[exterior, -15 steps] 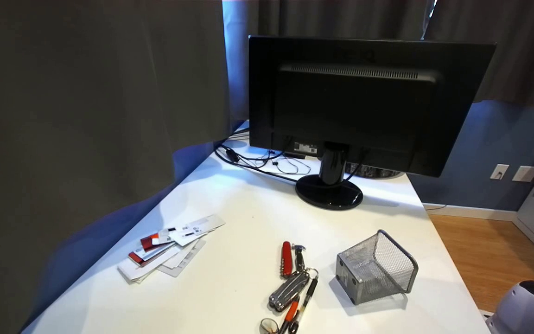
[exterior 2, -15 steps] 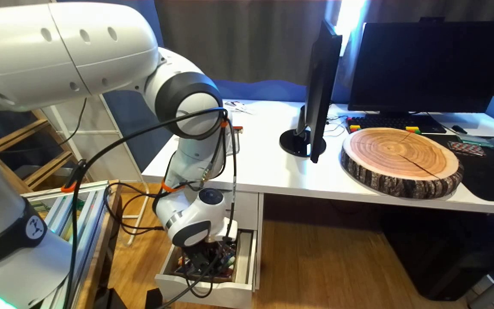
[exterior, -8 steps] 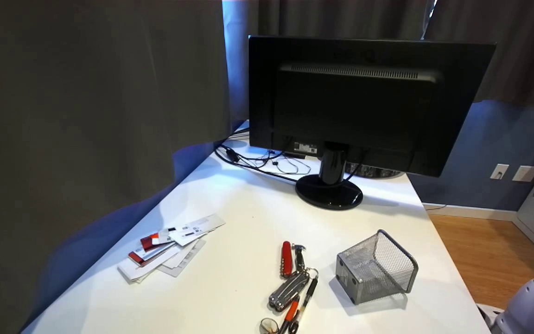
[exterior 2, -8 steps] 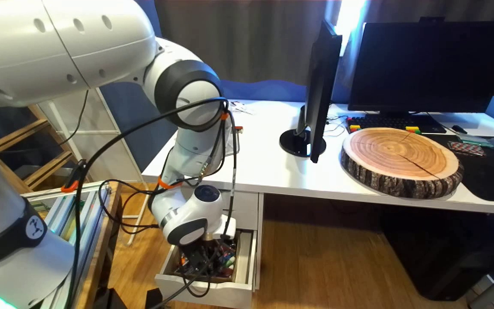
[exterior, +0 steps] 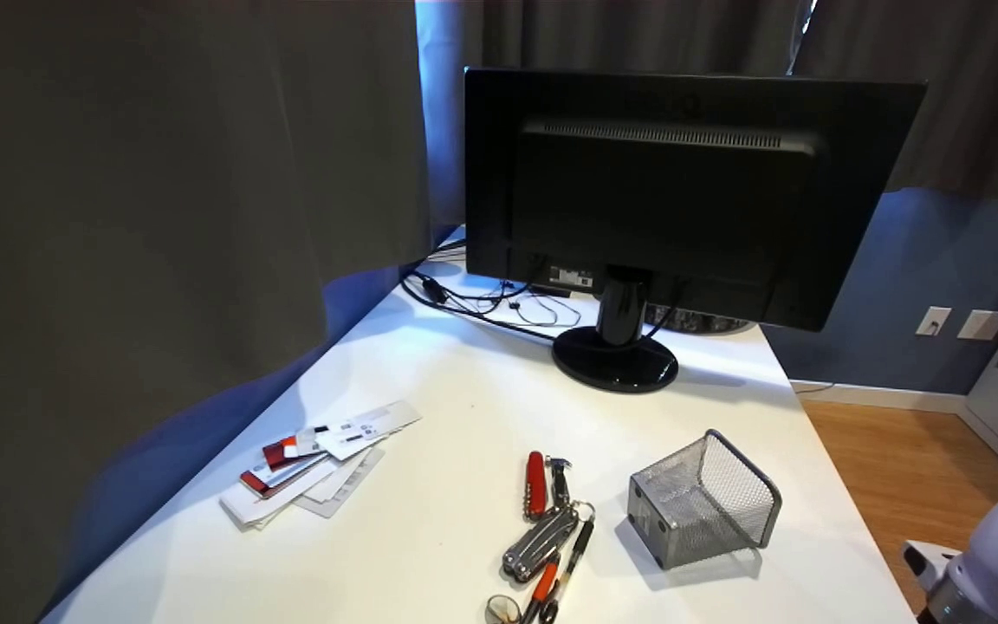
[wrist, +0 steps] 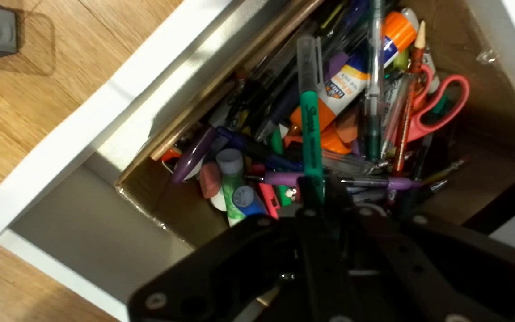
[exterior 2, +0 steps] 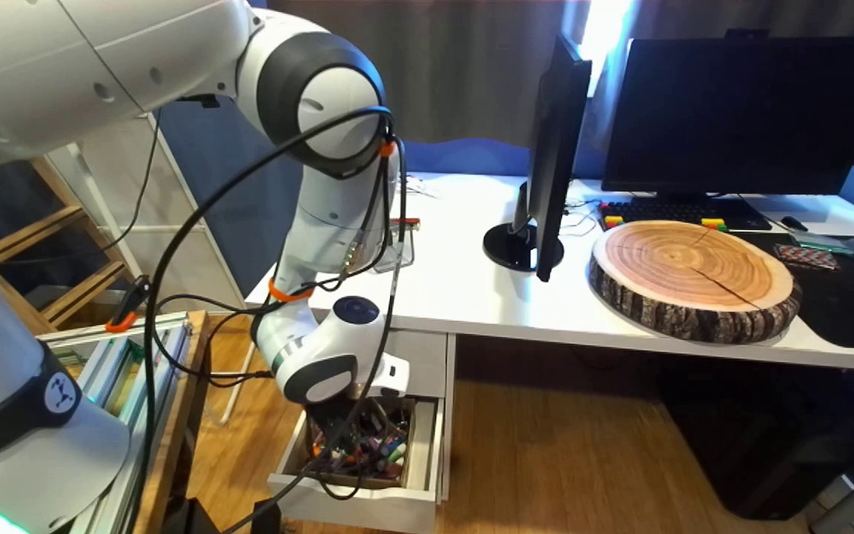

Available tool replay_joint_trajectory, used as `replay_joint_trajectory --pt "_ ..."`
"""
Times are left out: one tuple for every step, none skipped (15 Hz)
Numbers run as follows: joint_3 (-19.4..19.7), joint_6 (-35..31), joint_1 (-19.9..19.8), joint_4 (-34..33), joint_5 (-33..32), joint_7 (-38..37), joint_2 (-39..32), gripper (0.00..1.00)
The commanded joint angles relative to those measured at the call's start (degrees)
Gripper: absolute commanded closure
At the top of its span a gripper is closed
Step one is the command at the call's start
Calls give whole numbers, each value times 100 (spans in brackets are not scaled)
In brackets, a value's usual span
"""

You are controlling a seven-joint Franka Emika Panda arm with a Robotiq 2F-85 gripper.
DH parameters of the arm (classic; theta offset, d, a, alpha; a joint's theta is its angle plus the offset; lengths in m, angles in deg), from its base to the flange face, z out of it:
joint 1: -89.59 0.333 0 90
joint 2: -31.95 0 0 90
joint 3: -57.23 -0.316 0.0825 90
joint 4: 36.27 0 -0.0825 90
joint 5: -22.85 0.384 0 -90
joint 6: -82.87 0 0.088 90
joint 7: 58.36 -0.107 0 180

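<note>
In the wrist view a teal-green marker [wrist: 311, 129] with a clear cap stands lengthwise out from between my fingertips. My gripper [wrist: 322, 185] is shut on its lower end, whose tip is lost in the dark between the fingers. Below lies a brown box [wrist: 485, 147] full of pens and tools. Behind the marker a purple marker [wrist: 280, 178] lies crosswise, with a glue stick [wrist: 342, 89] and red-handled scissors [wrist: 458, 89] farther up. In an exterior view the arm's wrist [exterior 2: 323, 356] hangs over the box in the pulled-out drawer; the fingertips are hard to make out there.
The white drawer front [exterior 2: 368, 508] and desk edge [exterior 2: 501, 330] stand close to the arm. On the desk are a tipped mesh cup [exterior: 698, 511], a multitool [exterior: 542, 544], a red pocket knife [exterior: 535, 485], loose cards [exterior: 326, 468], a monitor [exterior: 681, 191] and a wood slab [exterior 2: 694, 267].
The arm has risen, lifting the wrist higher above the drawer, so more of the box's contents shows. The arm part at the edge of an exterior view has shifted right and up.
</note>
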Motion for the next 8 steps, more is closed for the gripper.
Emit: replay_joint_trajectory --pt "95 183 276 464 192 -111 510 97" --pt "89 197 291 519 202 -112 574 97" --pt "97 222 318 557 224 -120 616 97" --pt "102 234 340 603 247 -128 668 97" --pt "105 241 350 634 258 -131 692 97" --pt "126 246 376 664 298 -154 718 97" --pt "123 272 369 671 300 -149 726 97" --pt "130 372 374 641 312 -149 722 97"
